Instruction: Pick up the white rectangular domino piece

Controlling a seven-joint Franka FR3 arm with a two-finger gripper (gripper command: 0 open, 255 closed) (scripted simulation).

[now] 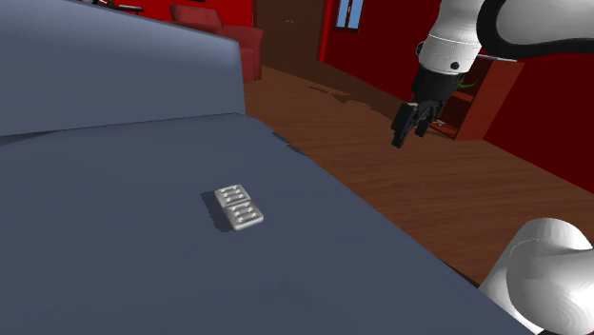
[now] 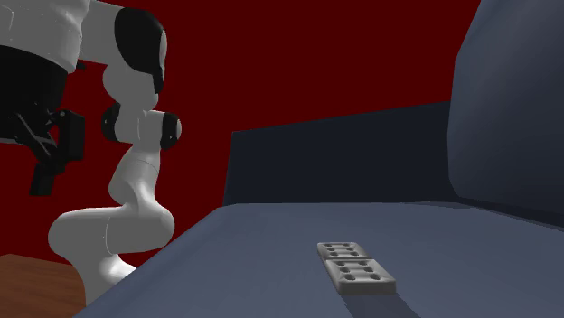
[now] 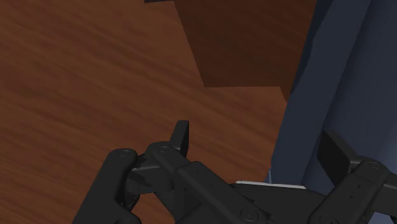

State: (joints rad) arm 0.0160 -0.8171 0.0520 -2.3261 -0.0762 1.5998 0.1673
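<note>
Grey dimpled rectangular domino [image 1: 239,207], smooth blue-grey surface [image 1: 114,247], black pincer [image 1: 407,133] spread

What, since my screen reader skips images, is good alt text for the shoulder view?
A pale grey domino piece lies flat and untouched on a blue-grey couch seat. The arm's black gripper hangs off to the shoulder view's right above a wood floor, with red walls behind.

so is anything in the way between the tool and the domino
Nothing visible. The tool hangs open over the wooden floor, beyond the edge of the blue-grey surface; the domino lies alone on it.
</note>
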